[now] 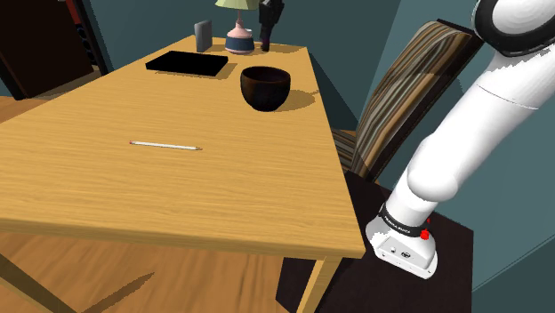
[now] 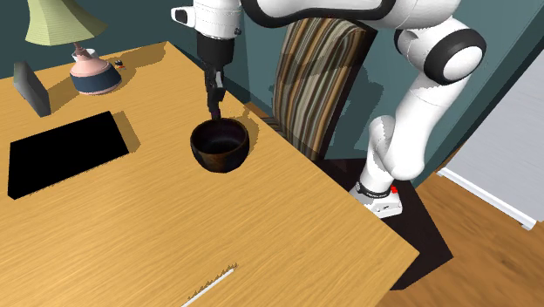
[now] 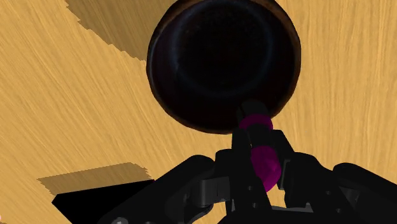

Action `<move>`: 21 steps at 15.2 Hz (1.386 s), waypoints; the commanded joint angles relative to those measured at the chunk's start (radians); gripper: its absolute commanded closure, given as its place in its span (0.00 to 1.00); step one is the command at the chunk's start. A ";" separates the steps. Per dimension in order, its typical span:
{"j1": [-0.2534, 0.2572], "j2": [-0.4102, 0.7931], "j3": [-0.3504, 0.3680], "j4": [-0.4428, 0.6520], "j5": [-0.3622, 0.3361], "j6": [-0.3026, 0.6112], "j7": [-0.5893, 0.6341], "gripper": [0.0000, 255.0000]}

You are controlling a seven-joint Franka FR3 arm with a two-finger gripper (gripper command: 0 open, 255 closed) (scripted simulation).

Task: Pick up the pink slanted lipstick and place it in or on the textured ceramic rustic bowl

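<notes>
We note the fingers (image 3: 240, 153) clamped on the magenta lipstick (image 3: 264, 167), held over the rim of the dark bowl (image 2: 220, 146). In the second exterior view the gripper (image 2: 214, 109) hangs just above the bowl, upper centre of frame. Bowl stands on the wooden table (image 2: 288, 227); thin white pencil (image 1: 166, 145) lies well apart.

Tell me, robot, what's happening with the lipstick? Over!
Gripper shut on pink lipstick. Hovering above dark bowl, near its edge; lipstick not in yet. Nothing between them.
</notes>
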 commanded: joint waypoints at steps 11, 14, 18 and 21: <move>-0.015 -0.007 -0.021 -0.149 0.007 0.139 -0.050 1.00; -0.015 -0.014 -0.021 -0.198 0.008 0.180 -0.053 1.00; -0.015 -0.017 -0.021 -0.217 0.009 0.198 -0.054 1.00; -0.015 -0.017 -0.021 -0.217 0.009 0.198 -0.054 1.00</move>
